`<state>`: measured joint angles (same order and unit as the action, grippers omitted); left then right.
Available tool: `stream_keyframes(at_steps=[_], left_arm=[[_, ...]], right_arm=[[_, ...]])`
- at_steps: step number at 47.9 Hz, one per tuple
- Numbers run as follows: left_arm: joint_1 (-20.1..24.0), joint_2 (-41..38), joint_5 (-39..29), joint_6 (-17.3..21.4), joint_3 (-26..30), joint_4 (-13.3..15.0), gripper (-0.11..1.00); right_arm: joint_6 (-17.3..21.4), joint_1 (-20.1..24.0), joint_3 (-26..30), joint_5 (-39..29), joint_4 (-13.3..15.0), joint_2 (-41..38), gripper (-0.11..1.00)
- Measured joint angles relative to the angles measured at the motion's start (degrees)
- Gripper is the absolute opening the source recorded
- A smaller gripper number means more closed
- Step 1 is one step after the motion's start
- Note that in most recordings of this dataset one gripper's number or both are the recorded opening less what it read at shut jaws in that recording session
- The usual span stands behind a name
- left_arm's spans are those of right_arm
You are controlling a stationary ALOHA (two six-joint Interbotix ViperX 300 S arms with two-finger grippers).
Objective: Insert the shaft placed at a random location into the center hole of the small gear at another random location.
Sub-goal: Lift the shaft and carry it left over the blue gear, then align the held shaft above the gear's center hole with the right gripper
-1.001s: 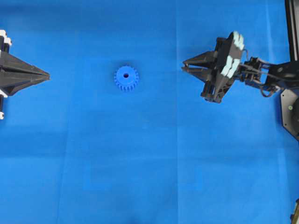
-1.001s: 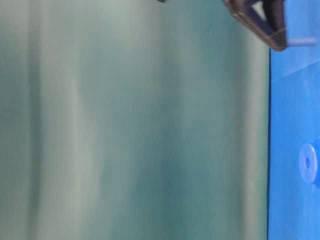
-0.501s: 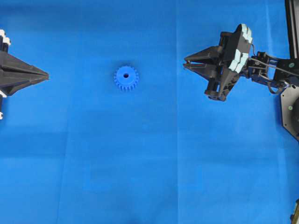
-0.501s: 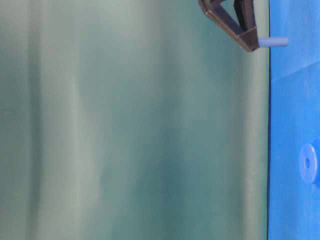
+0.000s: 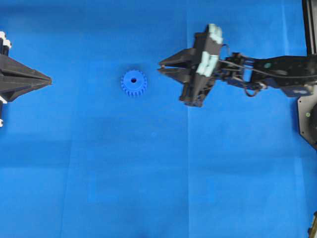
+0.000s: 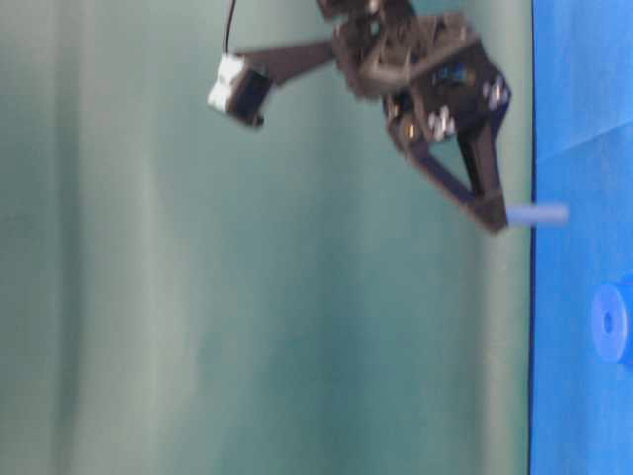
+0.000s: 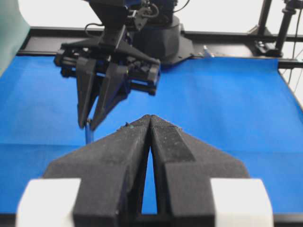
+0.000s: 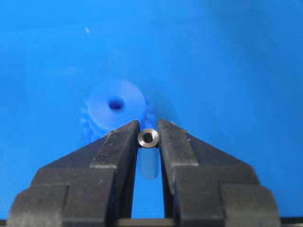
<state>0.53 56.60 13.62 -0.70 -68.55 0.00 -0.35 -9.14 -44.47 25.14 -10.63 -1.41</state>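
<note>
The small gear (image 5: 133,82), bright blue with a dark center hole (image 5: 132,80), lies flat on the blue mat left of the middle; in the right wrist view the small gear (image 8: 115,109) sits just beyond the jaws, its center hole (image 8: 115,103) facing up. My right gripper (image 5: 161,66) hangs above the mat to the gear's right, shut on the shaft (image 8: 148,138), a small silvery pin held upright at the fingertips. In the table-level view the shaft (image 6: 537,213) sticks out below my right gripper (image 6: 495,220), above the mat. My left gripper (image 5: 49,79) rests shut and empty at the left edge.
A blue mat (image 5: 148,173) covers the whole table. The right arm's base and a black frame (image 5: 308,119) stand at the right edge. In the left wrist view the black frame rail (image 7: 227,35) runs along the far side of the mat.
My right gripper, holding the shaft, has moved left toward the small gear and come higher over the mat. The left gripper and the gear have stayed in place.
</note>
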Motion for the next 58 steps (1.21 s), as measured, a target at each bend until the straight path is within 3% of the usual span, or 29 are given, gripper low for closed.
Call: stream_keyframes(at_steps=[23, 58], left_arm=[[0.0, 0.5, -0.6, 0.0, 0.0, 0.0, 0.00], [0.0, 0.9, -1.1, 0.0, 0.0, -0.1, 0.00]], right_arm=[[-0.4, 1.4, 12.2, -4.2, 1.3, -7.2, 0.03], [-0.3, 1.4, 13.3, -2.0, 1.3, -12.8, 0.03]])
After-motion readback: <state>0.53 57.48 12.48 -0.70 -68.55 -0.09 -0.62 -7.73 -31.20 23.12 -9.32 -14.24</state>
